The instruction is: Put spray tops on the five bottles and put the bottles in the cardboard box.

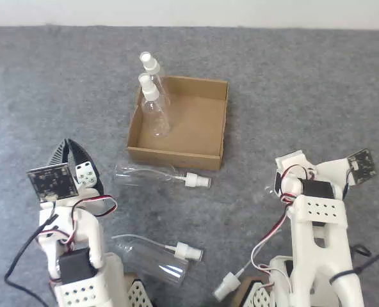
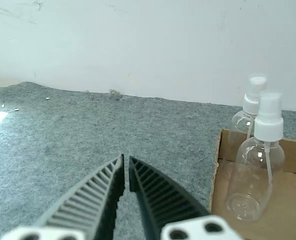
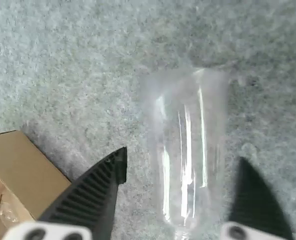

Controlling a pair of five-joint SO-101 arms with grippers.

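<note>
Right gripper [image 3: 183, 161] spread wide astride clear bottle [image 3: 188, 125], gripping nothing; centre, then close gently mid-body. Left gripper [image 2: 126, 165] closed, empty.

Our left arm [image 1: 77, 246] holds its jaws shut, tips almost touching; our right arm [image 1: 317, 220] has its jaws spread wide

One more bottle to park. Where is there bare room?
The cardboard box is bare across its right half; two bottles stand at its far left corner. Carpet left of the box, beyond the left claw, is bare too. Crowded: in front of the box, with lying bottles and a loose spray top.
</note>
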